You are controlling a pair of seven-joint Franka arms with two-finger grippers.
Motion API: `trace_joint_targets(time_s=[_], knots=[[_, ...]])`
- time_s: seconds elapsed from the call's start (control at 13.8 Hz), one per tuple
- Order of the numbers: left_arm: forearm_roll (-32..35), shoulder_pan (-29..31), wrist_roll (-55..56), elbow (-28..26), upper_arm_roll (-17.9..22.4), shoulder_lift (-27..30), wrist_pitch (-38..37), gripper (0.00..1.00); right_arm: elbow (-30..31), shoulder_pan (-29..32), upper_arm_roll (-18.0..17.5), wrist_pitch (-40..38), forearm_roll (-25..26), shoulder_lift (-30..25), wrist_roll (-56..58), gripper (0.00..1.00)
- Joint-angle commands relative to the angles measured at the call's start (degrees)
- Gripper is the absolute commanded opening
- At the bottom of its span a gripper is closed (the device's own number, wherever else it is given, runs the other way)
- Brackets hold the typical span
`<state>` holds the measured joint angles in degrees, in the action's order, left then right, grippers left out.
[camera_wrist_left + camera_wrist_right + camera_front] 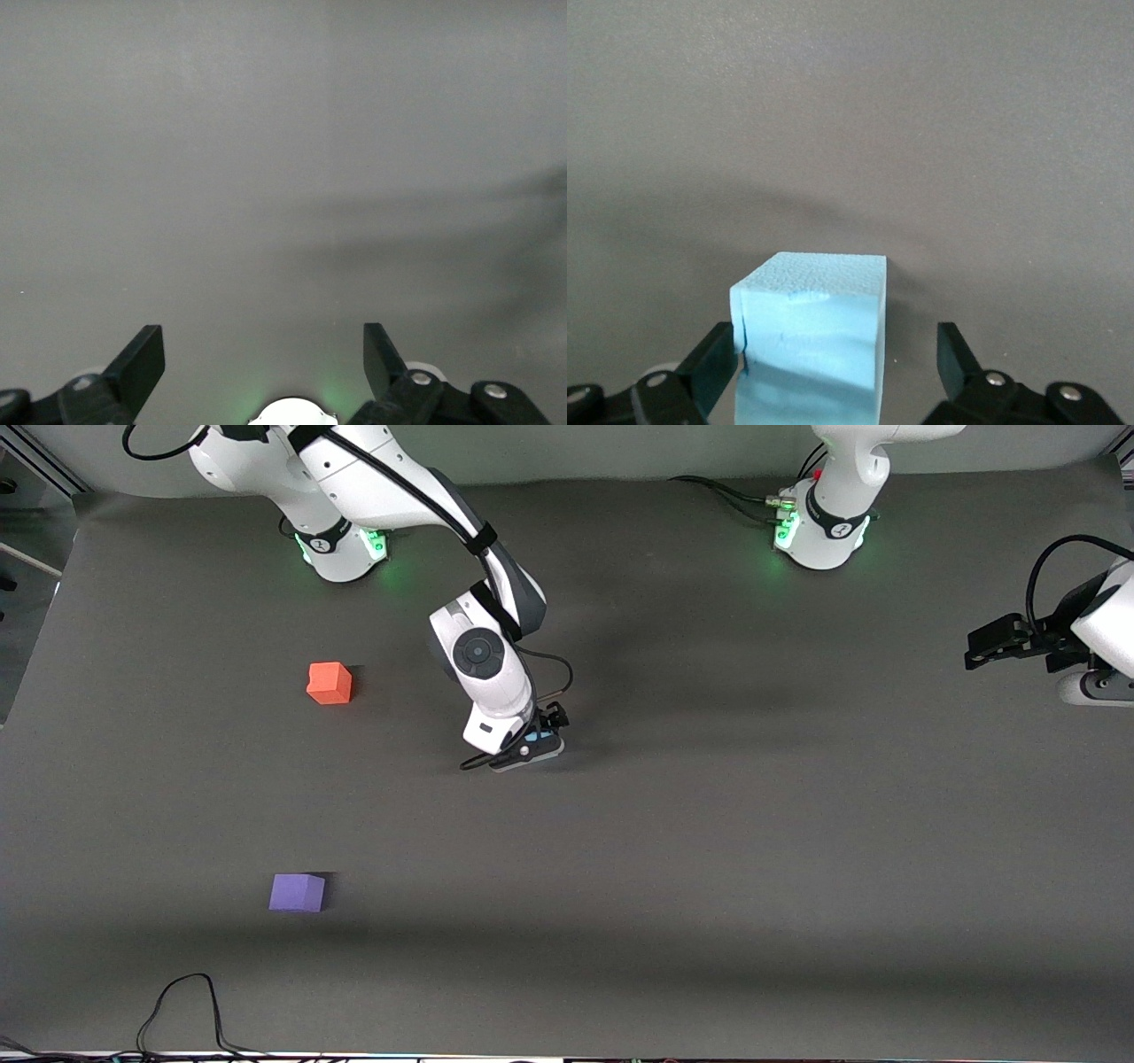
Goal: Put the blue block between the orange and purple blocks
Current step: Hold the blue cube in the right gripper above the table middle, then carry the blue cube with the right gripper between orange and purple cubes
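The blue block sits on the dark mat near the table's middle, mostly hidden under the right hand in the front view. My right gripper is low around it and open: one finger touches a side of the block, the other stands apart from it. The orange block lies toward the right arm's end of the table. The purple block lies nearer the front camera than the orange one. My left gripper waits, open and empty, over the left arm's end of the table.
A dark grey mat covers the table. A black cable loops at the edge nearest the front camera, toward the right arm's end. The two arm bases stand along the edge farthest from it.
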<state>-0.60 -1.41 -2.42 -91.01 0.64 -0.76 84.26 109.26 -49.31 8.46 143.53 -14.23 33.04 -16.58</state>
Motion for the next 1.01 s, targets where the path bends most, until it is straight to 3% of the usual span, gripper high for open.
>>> trace_joint_targets(time_s=[0.0, 0.14, 0.29, 0.51, 0.72, 0.94], knots=[[1.04, -1.32, 0.39, 0.13, 0.51, 0.14, 0.64, 1.00, 1.31, -0.70, 0.33, 0.70, -1.33, -1.31, -1.09, 0.80], [1.03, -1.40, 1.80, 0.13, 0.24, 0.14, 0.82, 1.00, 1.31, -0.53, 0.33, 0.70, -1.33, -1.14, -1.17, 0.47], [0.95, -1.41, 3.38, 0.13, -0.28, 0.14, 1.43, 1.00, 1.31, -0.27, 0.33, 0.52, -1.33, -1.40, -1.26, 0.26], [0.95, -1.23, 3.30, 0.13, -0.81, 0.14, 1.17, 1.00, 0.78, 2.70, 1.03, -5.76, -1.33, -5.68, -0.39, 0.23], [1.03, -1.14, 2.51, 0.13, -0.81, 0.23, 0.73, 1.00, 0.78, 11.39, 1.65, -18.16, -1.33, -14.64, 4.78, 0.24], [0.95, -1.05, 2.51, 0.13, -0.81, 0.32, 0.64, 1.00, 0.61, 19.84, 4.98, -25.74, -1.24, -19.14, 12.07, 0.24]])
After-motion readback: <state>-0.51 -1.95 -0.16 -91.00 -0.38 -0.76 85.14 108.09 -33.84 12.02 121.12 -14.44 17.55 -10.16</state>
